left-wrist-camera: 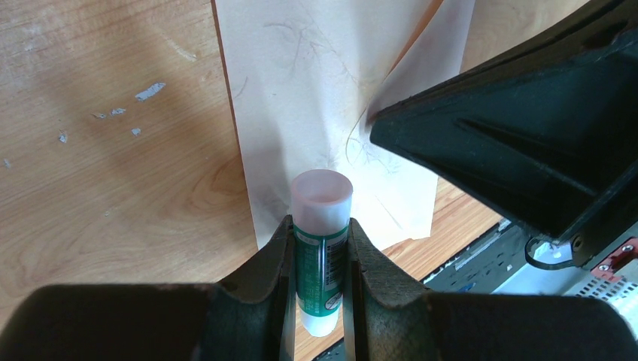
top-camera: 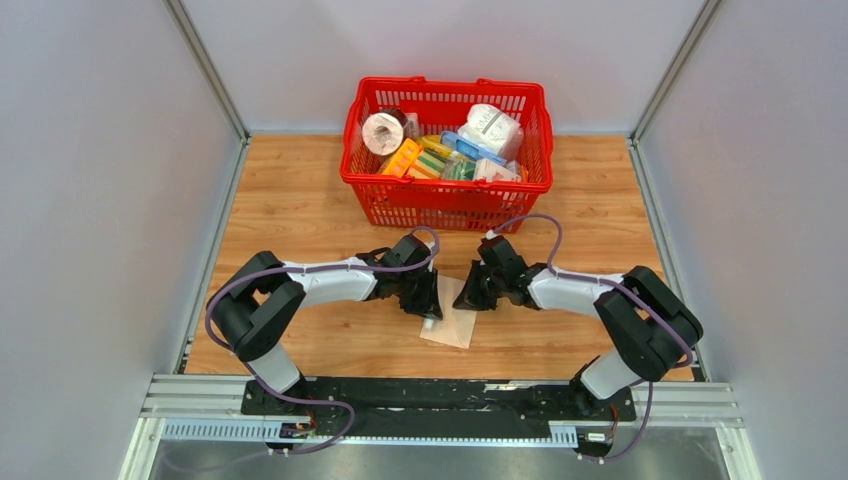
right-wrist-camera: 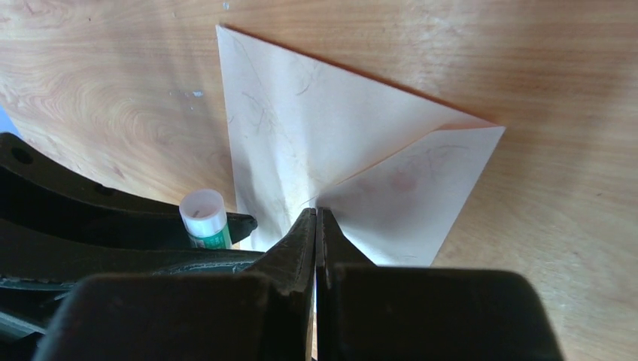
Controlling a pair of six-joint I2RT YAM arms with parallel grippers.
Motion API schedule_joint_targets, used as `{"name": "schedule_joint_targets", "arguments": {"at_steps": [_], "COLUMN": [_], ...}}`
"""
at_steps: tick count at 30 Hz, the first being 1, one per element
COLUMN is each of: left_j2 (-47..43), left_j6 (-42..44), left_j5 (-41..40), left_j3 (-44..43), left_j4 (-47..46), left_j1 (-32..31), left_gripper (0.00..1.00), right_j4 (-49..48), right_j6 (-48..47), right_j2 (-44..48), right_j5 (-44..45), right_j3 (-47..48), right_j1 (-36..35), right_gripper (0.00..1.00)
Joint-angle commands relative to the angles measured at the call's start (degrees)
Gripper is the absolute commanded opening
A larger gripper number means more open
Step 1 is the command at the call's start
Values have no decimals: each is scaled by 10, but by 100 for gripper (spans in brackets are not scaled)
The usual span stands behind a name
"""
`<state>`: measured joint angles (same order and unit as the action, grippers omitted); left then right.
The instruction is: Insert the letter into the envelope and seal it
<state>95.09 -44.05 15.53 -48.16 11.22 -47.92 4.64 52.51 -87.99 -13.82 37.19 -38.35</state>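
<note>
Wooden surface (top-camera: 300, 200): envelope (top-camera: 455, 325) flap apparently unglued, letter unseen; left pincer (left-wrist-camera: 320, 226) grasping glue stick (left-wrist-camera: 322, 199), right pincer (right-wrist-camera: 316, 218) clenched at flap.

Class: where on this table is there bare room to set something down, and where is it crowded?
Bare wood flanks the red basket on both sides. Crowded: near centre, where left gripper and right gripper meet over the envelope.

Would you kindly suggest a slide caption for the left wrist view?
Left tool grips a white-capped green glue stick over the tan envelope, where the shut right tool also rests.
</note>
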Motion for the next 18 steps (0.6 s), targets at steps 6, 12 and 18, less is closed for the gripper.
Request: {"name": "schedule_joint_targets", "arguments": {"at_steps": [6,12,18], "left_j2": [26,21,19], "left_j6": [18,20,19], "left_j5": [-35,-38,-38], "left_j3": [25,25,27], "left_j4": [31,35,34], "left_j1": [-2,-2,-2], "left_gripper": [0,0,0], "right_j4": [-17,-15,-12], "right_j6": [10,11,5], "right_j2": [7,4,2], "right_j5": [31,40,45], "right_j3": [12,8,4], "right_j1": [24,35,44], "right_gripper": [0,0,0]}}
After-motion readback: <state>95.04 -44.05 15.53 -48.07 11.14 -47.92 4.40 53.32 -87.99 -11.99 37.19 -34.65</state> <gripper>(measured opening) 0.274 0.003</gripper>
